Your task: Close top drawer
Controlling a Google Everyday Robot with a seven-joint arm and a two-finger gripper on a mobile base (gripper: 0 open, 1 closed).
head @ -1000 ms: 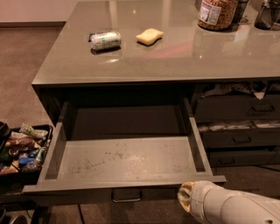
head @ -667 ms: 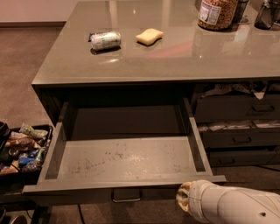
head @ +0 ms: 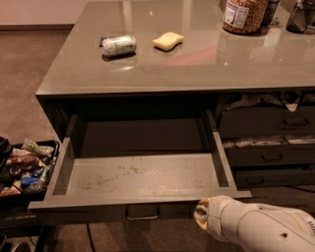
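Note:
The top drawer (head: 142, 179) is a wide dark grey drawer pulled far out of the counter, its pale speckled floor bare. Its flat front (head: 98, 212) faces me, with a small metal loop handle (head: 142, 213) at its middle. My gripper (head: 203, 215) is at the end of the white arm coming in from the lower right. It sits just in front of the drawer front's right end, to the right of the handle, close to or touching the front.
On the counter top (head: 197, 59) lie a can on its side (head: 118, 45), a yellow sponge (head: 168, 41) and a jar (head: 244, 15). Narrower dark drawers (head: 266, 147) with paper poking out stand at the right. A tray of snack packets (head: 24, 167) sits at the left.
The arm and gripper have shifted slightly to the left along the drawer front. The drawer has moved slightly back into the counter.

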